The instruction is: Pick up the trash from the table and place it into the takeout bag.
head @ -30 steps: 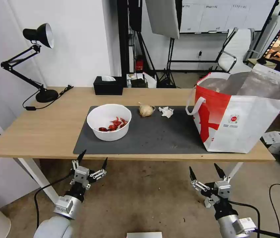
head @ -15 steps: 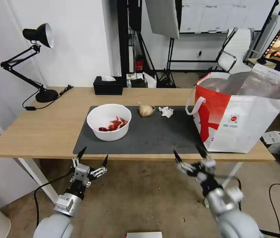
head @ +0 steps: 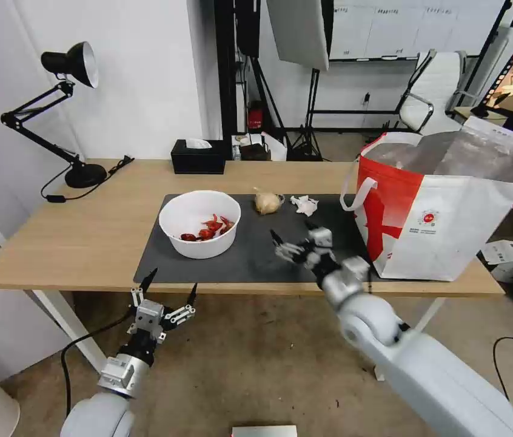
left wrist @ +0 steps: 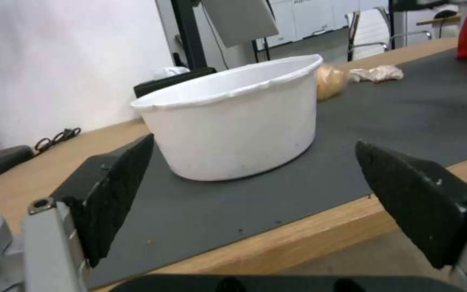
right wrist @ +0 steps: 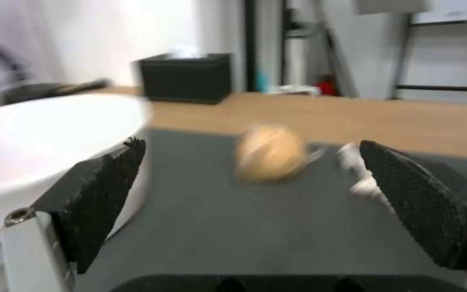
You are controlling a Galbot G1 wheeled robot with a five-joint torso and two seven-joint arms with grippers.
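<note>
The white paper bowl (head: 199, 224) stands on the left part of the dark grey mat (head: 256, 255), and some red food scraps (head: 209, 228) lie inside it. Behind it to the right, near the far edge of the mat, rests the yellowish plastic wad (head: 267, 203), and just beside that one lies the small white tissue wad (head: 304, 205). The two wads are close together but I cannot tell if they touch. In the left wrist view the bowl (left wrist: 234, 117) is in front, with the yellowish wad (left wrist: 330, 81) and the tissue wad (left wrist: 377, 74) behind it.

The mat lies on the table (head: 74, 237) with the light wood top. At the right end of the table stands the takeout bag (head: 450, 212), upright and open at the top, its silver lining visible; one white loop handle (head: 353, 188) hangs on its red side, toward the mat.

The right gripper (head: 298, 241) is above the mat, between the bowl and the bag, in front of the two wads. Its fingers are spread apart and hold nothing. In the right wrist view the yellowish wad (right wrist: 270, 152) is seen between the two black fingers (right wrist: 103, 194), farther off.

The left gripper (head: 170, 290) waits at the front edge of the table, a little above the table top, in front of the bowl, with fingers also apart and empty.

A black tissue box (head: 199, 157) and a black desk lamp (head: 68, 109) stand at the back of the table.
</note>
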